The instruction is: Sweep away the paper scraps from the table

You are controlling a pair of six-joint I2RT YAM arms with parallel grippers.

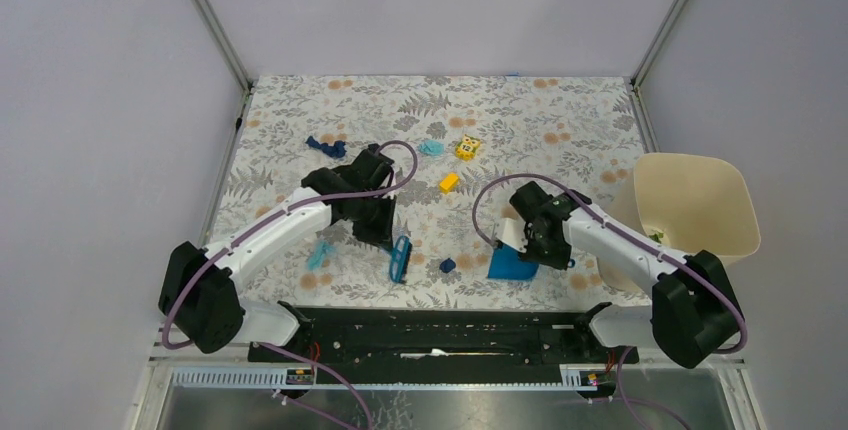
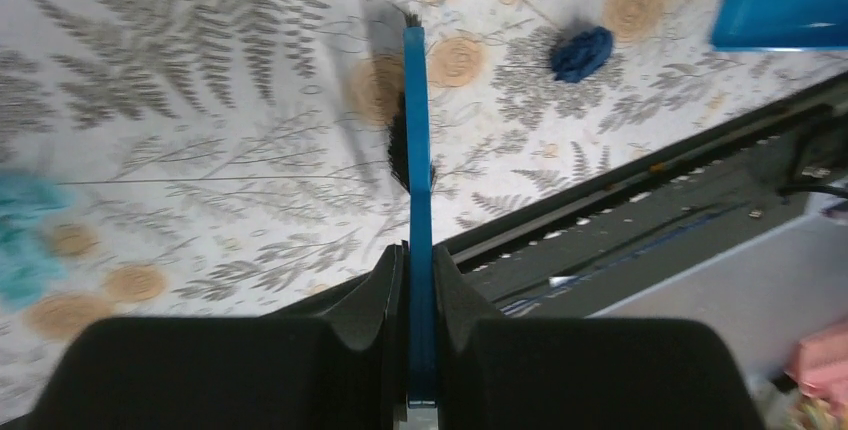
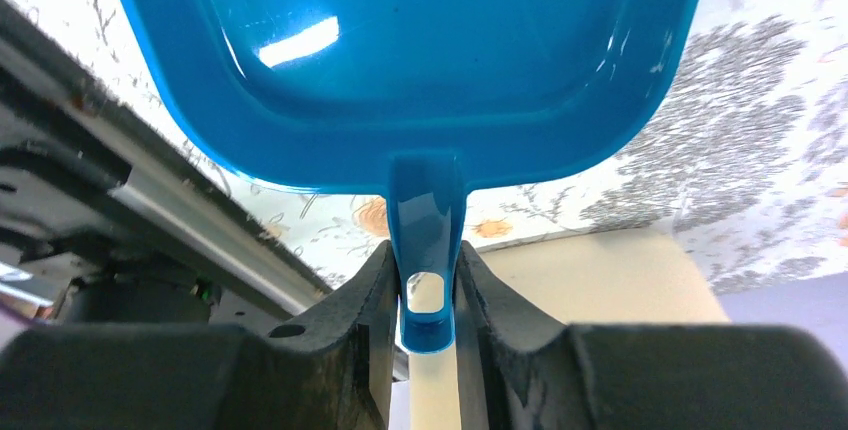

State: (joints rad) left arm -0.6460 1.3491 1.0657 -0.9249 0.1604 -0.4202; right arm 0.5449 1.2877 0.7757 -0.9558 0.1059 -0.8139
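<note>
My left gripper [image 1: 388, 228] is shut on the handle of a blue brush [image 1: 400, 258]; in the left wrist view [image 2: 420, 262] the brush [image 2: 417, 150] points down at the table [image 1: 560, 120], with its dark bristles just above the cloth. My right gripper [image 1: 537, 240] is shut on the handle of the blue dustpan [image 1: 512, 264], seen close in the right wrist view [image 3: 400, 50], where its inside looks empty. A dark blue scrap [image 1: 447, 265] [image 2: 583, 53] lies between brush and dustpan. A light cyan scrap [image 1: 320, 253] [image 2: 20, 240] lies left of the brush. Another cyan scrap [image 1: 432, 148] and a dark blue one [image 1: 325, 145] lie farther back.
A beige bin [image 1: 695, 205] stands at the right edge with green bits inside [image 1: 655, 237]. A yellow block [image 1: 449, 182] and a yellow and red toy [image 1: 467, 147] lie mid-table. The black base rail [image 1: 440, 325] runs along the near edge.
</note>
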